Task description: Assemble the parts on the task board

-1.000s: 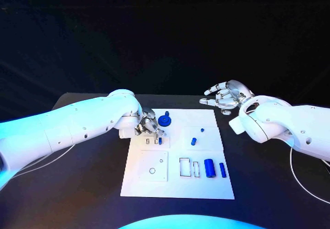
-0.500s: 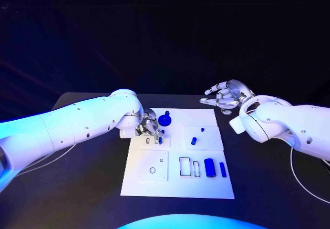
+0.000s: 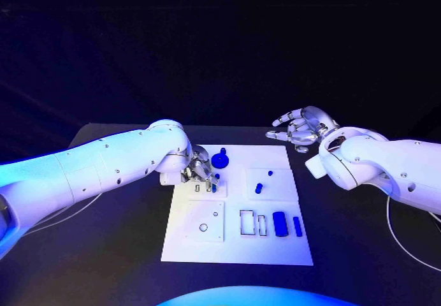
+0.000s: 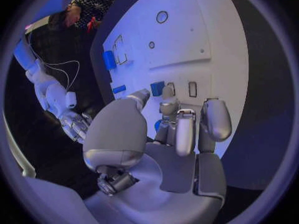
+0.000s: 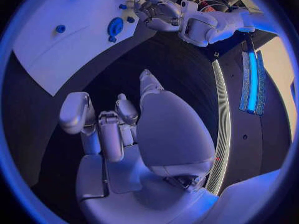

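Note:
The white task board (image 3: 276, 252) lies in the middle of the black table. My left hand (image 3: 195, 169) is low over the board's far left part and has a small blue part (image 3: 213, 185) between thumb and a finger, not yet closed on it, at a row of small slots (image 4: 192, 88). The left wrist view shows that blue part (image 4: 157, 88) at the fingertips. A round blue knob (image 3: 220, 159) stands just beyond the hand. My right hand (image 3: 299, 129) hovers past the board's far right corner, fingers spread, holding nothing. The right wrist view shows my right hand (image 5: 118, 127) empty above the table.
Loose blue parts lie on the board's right side: a small peg (image 3: 259, 188), a dot-sized piece (image 3: 271, 172), a thick cylinder (image 3: 279, 224) and a thin bar (image 3: 297, 225). Rectangular slots (image 3: 248, 223) and a round hole (image 3: 203, 227) sit nearer me.

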Available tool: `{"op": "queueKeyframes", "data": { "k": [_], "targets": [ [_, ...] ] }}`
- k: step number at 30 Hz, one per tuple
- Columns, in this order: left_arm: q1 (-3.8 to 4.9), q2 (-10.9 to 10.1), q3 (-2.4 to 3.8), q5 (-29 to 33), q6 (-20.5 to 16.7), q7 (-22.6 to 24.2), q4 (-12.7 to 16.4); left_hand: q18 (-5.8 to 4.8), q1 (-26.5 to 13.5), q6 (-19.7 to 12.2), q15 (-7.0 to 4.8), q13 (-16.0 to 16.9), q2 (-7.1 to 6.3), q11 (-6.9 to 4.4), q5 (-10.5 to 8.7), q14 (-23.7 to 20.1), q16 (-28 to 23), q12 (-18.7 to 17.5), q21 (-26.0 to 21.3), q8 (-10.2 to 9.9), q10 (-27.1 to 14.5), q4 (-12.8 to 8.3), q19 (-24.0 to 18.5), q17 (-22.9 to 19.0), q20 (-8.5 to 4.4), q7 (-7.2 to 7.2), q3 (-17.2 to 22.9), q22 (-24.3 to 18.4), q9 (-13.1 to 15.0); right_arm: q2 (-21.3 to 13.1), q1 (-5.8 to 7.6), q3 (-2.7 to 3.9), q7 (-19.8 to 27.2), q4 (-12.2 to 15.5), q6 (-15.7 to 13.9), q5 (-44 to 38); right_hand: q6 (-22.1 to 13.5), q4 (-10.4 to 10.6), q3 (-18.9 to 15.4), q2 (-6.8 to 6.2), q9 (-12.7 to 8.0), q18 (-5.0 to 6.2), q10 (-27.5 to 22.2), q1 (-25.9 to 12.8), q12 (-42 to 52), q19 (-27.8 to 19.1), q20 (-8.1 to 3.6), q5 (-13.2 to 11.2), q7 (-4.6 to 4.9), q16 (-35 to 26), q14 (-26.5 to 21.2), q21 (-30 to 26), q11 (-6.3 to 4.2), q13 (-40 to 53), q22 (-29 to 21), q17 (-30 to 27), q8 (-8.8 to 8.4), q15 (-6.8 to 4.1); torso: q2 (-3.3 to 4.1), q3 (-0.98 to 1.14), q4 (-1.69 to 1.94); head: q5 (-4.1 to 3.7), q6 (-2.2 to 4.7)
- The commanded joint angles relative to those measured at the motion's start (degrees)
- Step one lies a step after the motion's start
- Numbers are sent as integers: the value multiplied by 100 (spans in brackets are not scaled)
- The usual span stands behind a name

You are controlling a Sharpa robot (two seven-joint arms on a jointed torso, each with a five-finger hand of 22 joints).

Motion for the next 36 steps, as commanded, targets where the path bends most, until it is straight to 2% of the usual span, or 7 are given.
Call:
{"op": "queueKeyframes", "data": {
  "k": [1,15,20,24,28,32,36],
  "targets": [
    [-6,34,-1,57,106,0,-24,-67,73,-50,-52,5,-10,-5,38,449,34,-1,32,39,-27,-1,6,1076,-33,2,57,8,14,8,0,2,30,-2,80,-19,-19,-1,18,36,-3,73,-28,38,-17,-49,3,-31,-8,-30,384,-37,9,-13,-12,642,48,-1,4,1,2,9,-3],
    [-18,76,-6,97,53,13,-89,-67,149,-55,-56,20,24,-10,40,449,35,4,36,40,-22,-4,2,1078,-32,-3,130,13,51,10,0,2,20,-2,88,-19,-19,-1,18,36,-3,73,-28,38,-17,-49,3,-31,-8,-30,384,-37,9,-13,-12,642,48,-1,11,-2,-3,6,-14],
    [-20,80,-6,136,41,24,-95,-66,339,-65,-68,29,74,-25,21,450,35,-1,43,40,-23,-12,-5,1082,-37,-19,322,21,123,12,0,2,16,-5,93,-19,-19,-1,18,36,-3,73,-28,38,-17,-49,3,-31,-8,-30,384,-37,9,-13,-12,642,48,-1,2,-1,3,12,-37],
    [-20,83,-7,163,81,49,-103,-70,700,-94,-91,32,94,-50,30,454,37,-21,58,29,-32,-79,-3,1094,-51,-45,754,48,220,15,0,2,12,-8,100,-19,-19,-2,21,48,-3,74,-21,37,-12,-52,2,-30,-10,-32,384,-46,7,-12,-17,639,61,-3,1,0,3,13,-43],
    [-22,81,-7,190,94,101,-103,-71,862,-98,-95,27,-9,-54,23,459,42,-43,64,25,-31,-109,-7,1108,-58,-47,1141,60,299,17,0,2,-24,-13,100,-51,-18,-3,24,54,-3,73,-15,38,-8,-49,1,-30,-11,-33,383,-44,6,-9,-15,635,66,-4,0,0,-3,17,-37],
    [-30,58,-8,225,24,170,-93,-80,989,-118,-103,65,-205,-59,27,470,52,-63,89,60,50,-377,8,1140,-64,-44,2124,108,495,17,-1,1,-63,-23,96,-77,-18,-3,24,56,-3,71,-11,38,-5,-45,1,-30,-11,-31,385,-36,5,-5,-9,643,68,-4,0,-2,-1,20,-35],
    [-37,9,-7,264,-102,217,-73,-81,837,-120,-94,100,-335,-53,20,479,60,-67,100,112,113,-651,10,1163,-54,-30,2745,122,655,19,-3,1,-92,-34,102,-86,-17,-2,23,56,-3,74,-16,36,-9,-51,1,-31,-12,-31,385,-49,5,-12,-18,642,71,-5,1,0,-3,13,-38]
  ]
}}
